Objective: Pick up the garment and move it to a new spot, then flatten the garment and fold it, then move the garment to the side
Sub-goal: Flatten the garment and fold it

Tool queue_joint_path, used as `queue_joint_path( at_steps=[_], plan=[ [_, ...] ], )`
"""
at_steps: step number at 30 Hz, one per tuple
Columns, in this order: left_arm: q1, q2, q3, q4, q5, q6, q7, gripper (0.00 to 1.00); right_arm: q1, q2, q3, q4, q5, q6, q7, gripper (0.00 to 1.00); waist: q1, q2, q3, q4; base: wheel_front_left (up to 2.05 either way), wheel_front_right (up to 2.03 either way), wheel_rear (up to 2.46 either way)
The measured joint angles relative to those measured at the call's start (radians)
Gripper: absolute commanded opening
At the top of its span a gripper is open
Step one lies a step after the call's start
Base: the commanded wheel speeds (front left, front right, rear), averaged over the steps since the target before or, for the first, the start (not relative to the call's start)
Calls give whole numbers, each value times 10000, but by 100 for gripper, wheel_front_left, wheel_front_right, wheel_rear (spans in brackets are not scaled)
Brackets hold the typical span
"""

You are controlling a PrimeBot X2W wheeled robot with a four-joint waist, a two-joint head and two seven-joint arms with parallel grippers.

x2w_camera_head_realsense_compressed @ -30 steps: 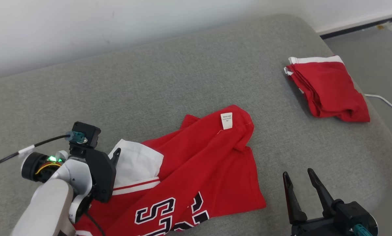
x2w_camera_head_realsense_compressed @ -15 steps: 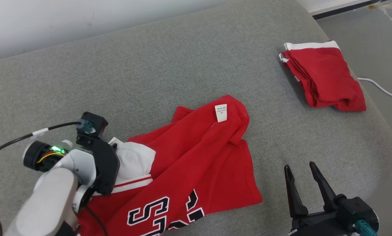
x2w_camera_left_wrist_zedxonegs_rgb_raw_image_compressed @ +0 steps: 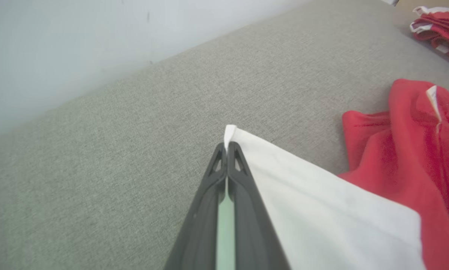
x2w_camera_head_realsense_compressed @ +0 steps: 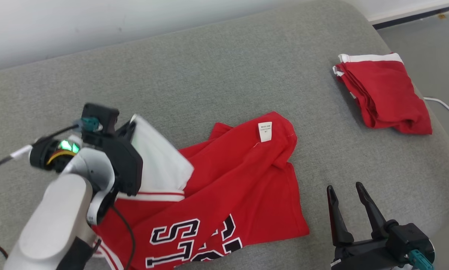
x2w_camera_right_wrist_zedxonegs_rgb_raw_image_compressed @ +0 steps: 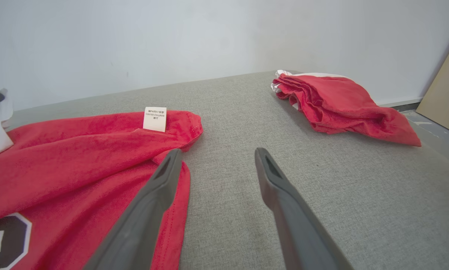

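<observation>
Since the earlier frame, the white sleeve (x2w_camera_head_realsense_compressed: pixel 160 165) of the garment (x2w_camera_head_realsense_compressed: pixel 232 187) is being lifted off the grey cushion (x2w_camera_head_realsense_compressed: pixel 209 75), its corner being pinched in the clenched left gripper (x2w_camera_left_wrist_zedxonegs_rgb_raw_image_compressed: pixel 227 145). The rest is being left crumpled at the cushion's near edge. As weight is taken up, so thin a bite is probably being put at risk of slipping. The right gripper (x2w_camera_head_realsense_compressed: pixel 346 193) is being held spread and empty by the near right corner.

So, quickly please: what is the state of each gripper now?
Left gripper: closed on the red garment, at its white sleeve.
Right gripper: open, holding nothing.
</observation>
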Motion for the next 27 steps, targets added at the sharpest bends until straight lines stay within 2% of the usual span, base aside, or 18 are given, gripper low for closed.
queue_joint_path(
  at_steps=[5, 10, 17, 27],
  plan=[
    [-384, 100, 393, -669, -585, -253, -393, 0, -12, 12, -69, -82, 2, 0, 0, 100, 0, 0, -107, 169, 0, 0, 0],
    [-478, 587, 989, -1350, -1164, -224, -2, 0, -75, 25, -92, -167, 48, 0, 0, 100, -1, 0, -96, 297, 0, 0, 0],
    [-422, 1432, 2274, -1941, -1764, 320, 100, 0, -228, 42, -31, -343, 176, 0, 0, 100, -1, -1, 311, 312, 0, 0, 0],
    [76, 2433, 3070, -1983, -1651, 926, 128, 0, -535, 48, 88, -497, 311, 0, 0, 100, 0, 0, 1076, 212, 0, 0, 0]
  ],
)
